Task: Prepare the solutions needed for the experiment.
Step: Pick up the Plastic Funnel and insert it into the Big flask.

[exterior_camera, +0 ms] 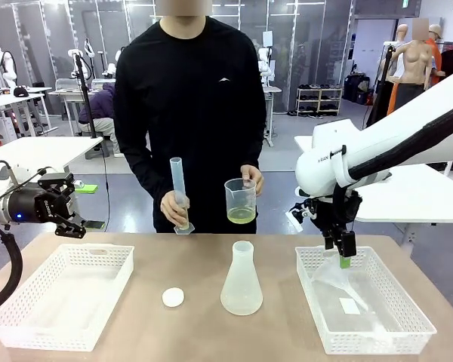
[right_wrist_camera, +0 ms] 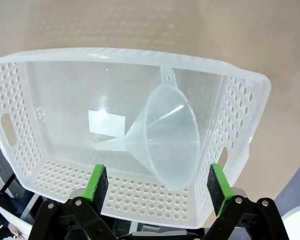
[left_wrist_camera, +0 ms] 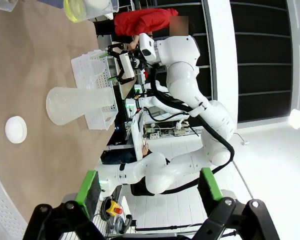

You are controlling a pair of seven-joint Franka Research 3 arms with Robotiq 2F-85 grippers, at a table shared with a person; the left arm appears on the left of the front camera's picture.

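The solution (exterior_camera: 241, 216) is a shallow pale yellow-green layer in a clear beaker (exterior_camera: 240, 194) that the person holds in one hand above the far table edge. The other hand holds a tall graduated cylinder (exterior_camera: 177, 185) upright. The liquid (left_wrist_camera: 75, 11) also appears at the top edge of the left wrist view. An empty conical flask (exterior_camera: 241, 283) (left_wrist_camera: 80, 104) stands mid-table. My right gripper (exterior_camera: 345, 262) (right_wrist_camera: 157, 182) hangs open over the right basket (exterior_camera: 396, 343), just above a clear funnel (right_wrist_camera: 170, 132) (exterior_camera: 338, 285) lying inside. My left gripper (exterior_camera: 74, 205) (left_wrist_camera: 149, 185) is open and empty, above the table's left edge.
An empty white basket (exterior_camera: 60, 337) sits at the front left below my left gripper. A small white round cap (exterior_camera: 173, 297) (left_wrist_camera: 15, 129) lies left of the flask. A paper label (right_wrist_camera: 106, 122) lies on the right basket's floor (right_wrist_camera: 10, 100).
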